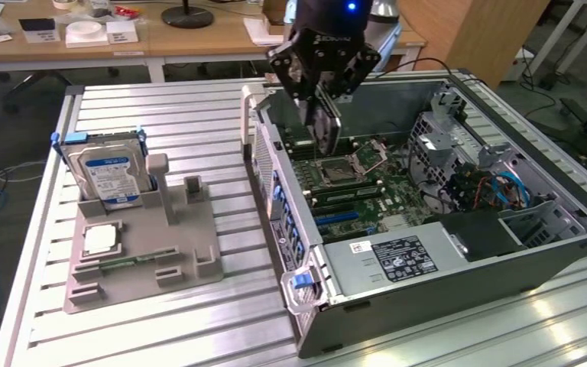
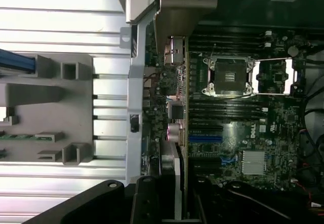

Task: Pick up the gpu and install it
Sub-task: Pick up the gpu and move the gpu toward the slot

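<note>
Nearest me in the exterior view is the power supply (image 1: 396, 260) at the close end of the open computer case (image 1: 457, 306), which lies on the slatted counter (image 1: 171, 107); at nine o'clock of the case sits the grey holder (image 1: 146, 245), with the hard drive (image 1: 110, 172) upright in it and the green memory stick (image 1: 131, 261) flat; both are well apart from my work. Further in, the motherboard (image 1: 350, 183) lies bare, its blue expansion slots (image 1: 339, 218) nearer me and the processor socket (image 1: 336, 168) beyond. Above the socket hangs the tool (image 1: 324, 86), clenched on the gpu (image 1: 324, 126), which dangles at six o'clock from it, clear of the board and near the case's rear wall (image 1: 273, 191).

I judge the step in hand to be carrying the card over a slot. To do it well I'd travel slowly and hold the card off the rear wall and the socket; I'd square its bracket end to the rear wall and set its edge parallel to the slot before any descent. Which edge bears the contacts I cannot tell. The cables (image 1: 497, 187) at three o'clock of the board lie apart; farthest off stand wooden desks (image 1: 171, 38).
</note>
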You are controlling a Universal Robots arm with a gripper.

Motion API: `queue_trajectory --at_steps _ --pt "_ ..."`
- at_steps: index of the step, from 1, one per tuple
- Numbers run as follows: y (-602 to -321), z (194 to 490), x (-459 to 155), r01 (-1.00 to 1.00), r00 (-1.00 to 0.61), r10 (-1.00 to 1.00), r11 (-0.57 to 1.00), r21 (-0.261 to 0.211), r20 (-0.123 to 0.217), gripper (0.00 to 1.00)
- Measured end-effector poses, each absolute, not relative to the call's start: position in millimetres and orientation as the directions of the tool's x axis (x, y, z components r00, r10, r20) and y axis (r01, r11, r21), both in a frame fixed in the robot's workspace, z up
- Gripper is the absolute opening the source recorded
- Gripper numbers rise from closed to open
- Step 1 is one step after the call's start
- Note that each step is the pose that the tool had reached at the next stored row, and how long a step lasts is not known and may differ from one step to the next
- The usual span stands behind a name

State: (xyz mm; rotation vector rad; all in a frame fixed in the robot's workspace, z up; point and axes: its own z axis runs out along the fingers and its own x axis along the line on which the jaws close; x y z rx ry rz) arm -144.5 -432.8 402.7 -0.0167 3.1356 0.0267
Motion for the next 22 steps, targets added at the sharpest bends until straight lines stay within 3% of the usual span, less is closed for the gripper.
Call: queue_trajectory --at_steps 22 --pt "-432.5 399.8 -44.4 -0.011 -1.0 -0.011 1.0 0.017 -0.006 0.28"
